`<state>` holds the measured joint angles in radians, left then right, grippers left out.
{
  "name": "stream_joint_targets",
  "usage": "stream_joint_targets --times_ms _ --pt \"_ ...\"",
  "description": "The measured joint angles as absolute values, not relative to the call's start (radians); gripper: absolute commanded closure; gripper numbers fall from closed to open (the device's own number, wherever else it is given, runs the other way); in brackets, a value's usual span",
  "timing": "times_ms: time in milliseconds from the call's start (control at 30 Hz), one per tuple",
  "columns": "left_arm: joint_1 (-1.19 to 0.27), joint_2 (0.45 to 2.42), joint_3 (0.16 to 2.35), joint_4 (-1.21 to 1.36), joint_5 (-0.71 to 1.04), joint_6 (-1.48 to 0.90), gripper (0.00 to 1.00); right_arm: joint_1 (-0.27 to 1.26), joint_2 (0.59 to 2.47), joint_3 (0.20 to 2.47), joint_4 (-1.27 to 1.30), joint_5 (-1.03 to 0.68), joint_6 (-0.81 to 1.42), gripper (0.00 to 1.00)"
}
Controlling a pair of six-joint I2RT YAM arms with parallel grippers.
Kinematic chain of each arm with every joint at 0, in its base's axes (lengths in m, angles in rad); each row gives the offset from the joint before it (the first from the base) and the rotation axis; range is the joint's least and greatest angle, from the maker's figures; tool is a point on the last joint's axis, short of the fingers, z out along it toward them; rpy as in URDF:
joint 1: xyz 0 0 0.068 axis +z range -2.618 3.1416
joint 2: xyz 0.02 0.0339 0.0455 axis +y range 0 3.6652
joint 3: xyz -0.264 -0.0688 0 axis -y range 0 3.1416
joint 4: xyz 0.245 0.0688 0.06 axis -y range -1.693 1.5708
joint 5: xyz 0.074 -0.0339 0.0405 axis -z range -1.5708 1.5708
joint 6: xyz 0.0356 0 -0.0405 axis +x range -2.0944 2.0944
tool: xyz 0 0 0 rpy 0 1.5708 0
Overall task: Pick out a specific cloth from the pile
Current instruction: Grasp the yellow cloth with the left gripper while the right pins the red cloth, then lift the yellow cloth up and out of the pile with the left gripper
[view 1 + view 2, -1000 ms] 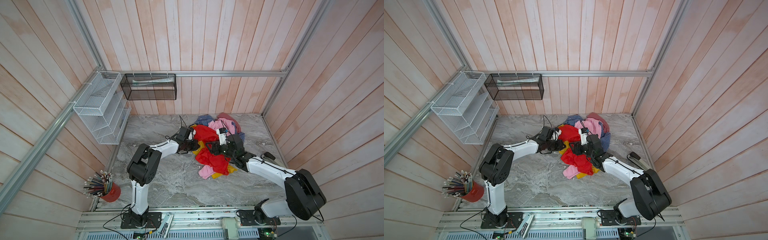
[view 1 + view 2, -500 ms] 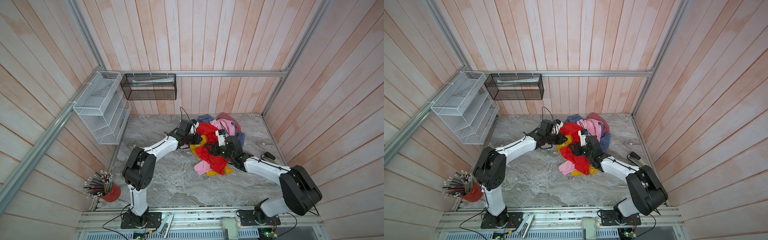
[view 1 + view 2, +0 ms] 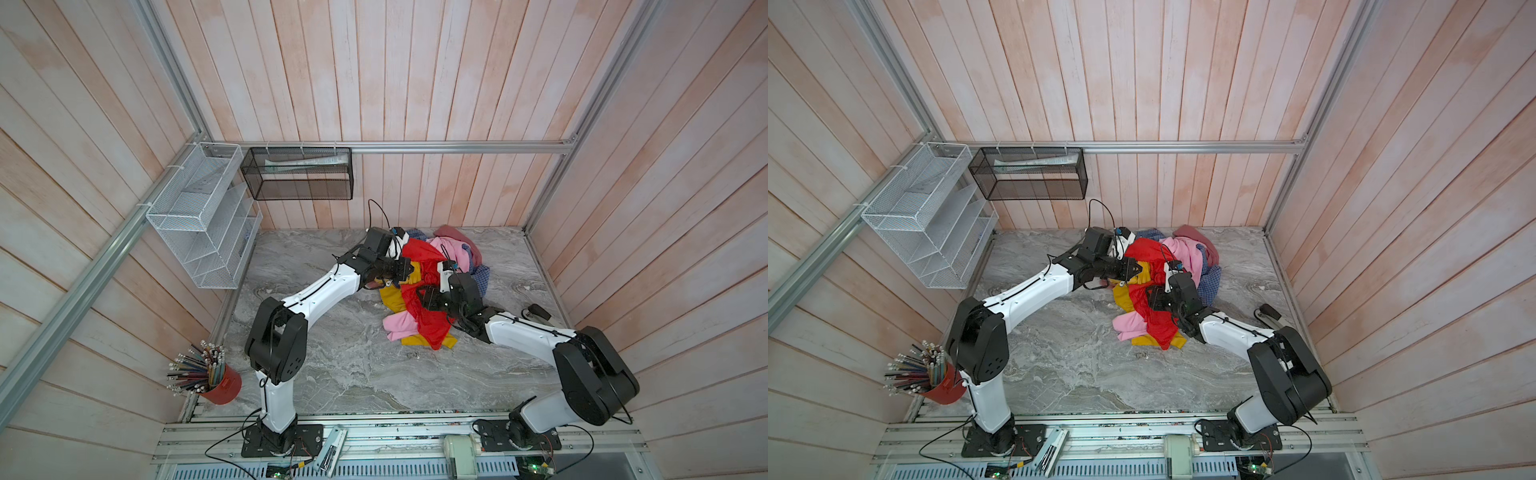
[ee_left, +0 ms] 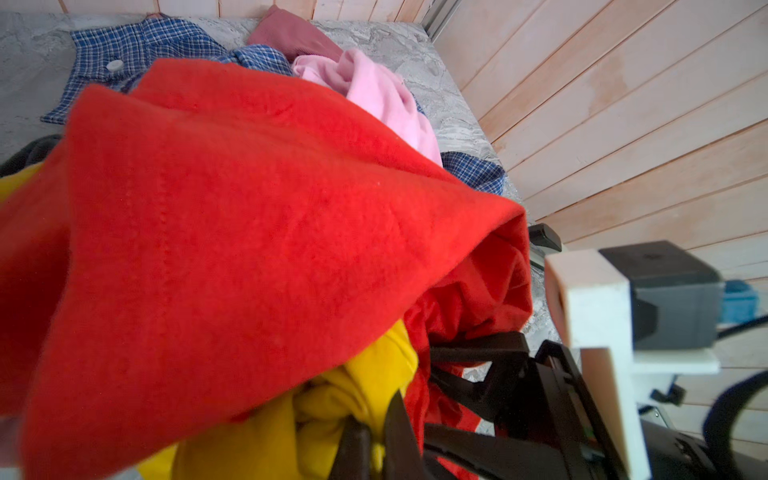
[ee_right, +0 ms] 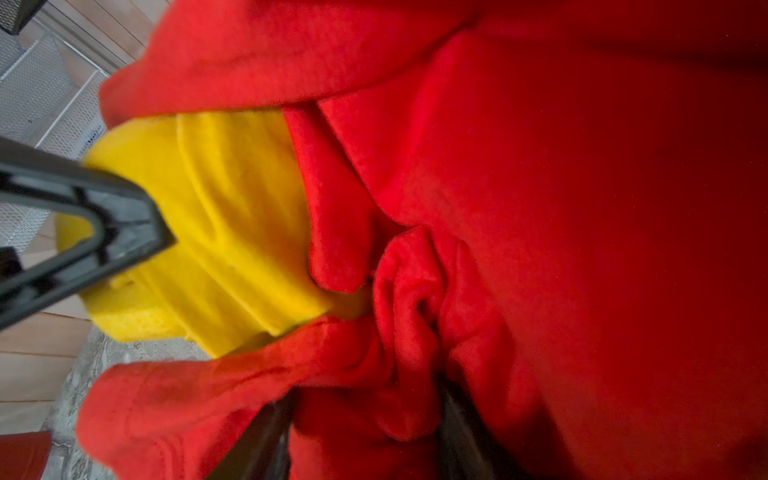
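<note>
On the desk (image 3: 332, 374), the left gripper (image 4: 376, 415) pinched the cloth (image 3: 390, 297), the right gripper (image 5: 363, 411) was closing on the red cloth (image 3: 419, 257) covering it; freeing it from the pile (image 3: 451, 249) remained.

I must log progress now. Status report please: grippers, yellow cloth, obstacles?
Left gripper shut on the yellow cloth. Right gripper closing on the red cloth. Red cloth drapes over the yellow one, in the way.

A bright red cloth (image 4: 232, 232) fills the view, draped over a mustard-yellow cloth (image 4: 257, 449) that the left claw (image 4: 376, 432) pinches tight between black fingers. Behind lie a pink garment (image 4: 382, 95), a blue checked shirt (image 4: 137, 50) and a maroon garment (image 4: 291, 37) on a grey marble desk (image 4: 25, 75), beside a wooden plank wall (image 4: 623, 104).
</note>
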<state>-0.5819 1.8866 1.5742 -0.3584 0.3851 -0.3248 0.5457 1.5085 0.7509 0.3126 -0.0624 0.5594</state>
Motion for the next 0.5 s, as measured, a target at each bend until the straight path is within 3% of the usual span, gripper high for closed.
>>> stream_joint_targets --times_ms 300,500 --pt "-0.583 1.863 1.704 -0.443 0.385 -0.295 1.0 0.543 1.463 0.715 0.323 0.012 0.615 0.5" --pt "-0.583 1.85 1.779 -0.477 0.398 -0.282 0.95 0.525 1.449 0.698 0.325 0.046 0.646 0.5"
